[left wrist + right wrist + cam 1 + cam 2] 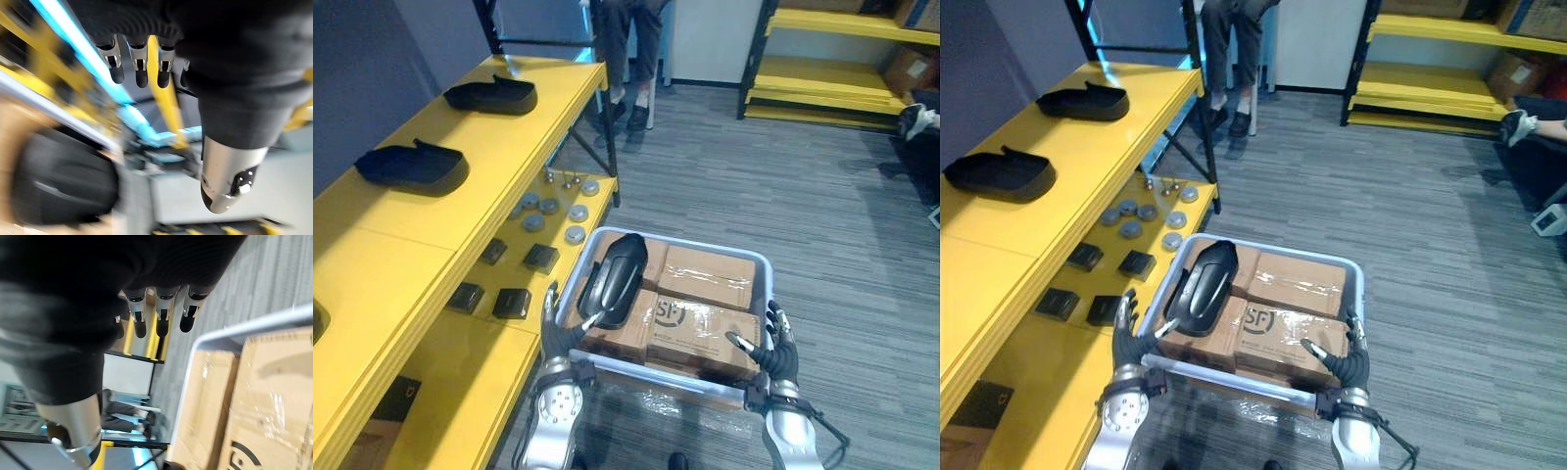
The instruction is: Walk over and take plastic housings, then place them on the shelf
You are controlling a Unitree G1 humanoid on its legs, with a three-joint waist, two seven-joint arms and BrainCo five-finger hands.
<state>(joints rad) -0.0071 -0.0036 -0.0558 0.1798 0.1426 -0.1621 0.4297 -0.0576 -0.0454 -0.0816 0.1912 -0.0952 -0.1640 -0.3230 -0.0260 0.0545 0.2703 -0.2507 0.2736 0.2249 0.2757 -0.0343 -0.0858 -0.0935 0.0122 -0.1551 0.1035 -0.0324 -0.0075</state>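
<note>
Housings (411, 166) (492, 95) are resting on the yellow shelf (401, 257) at your left. Another housing (612, 279) is lying on the boxes (705, 284) in the bin (690, 240). Your left hand (556, 335) and right hand (771, 351) are hovering at its near rim, fingers spread, gripping nothing.

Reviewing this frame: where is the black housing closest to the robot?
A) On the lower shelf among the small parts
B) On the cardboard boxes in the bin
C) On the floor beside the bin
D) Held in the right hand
B: the black housing lies on the cardboard boxes inside the bin, while the left hand and right hand are open at its near corners.
</note>
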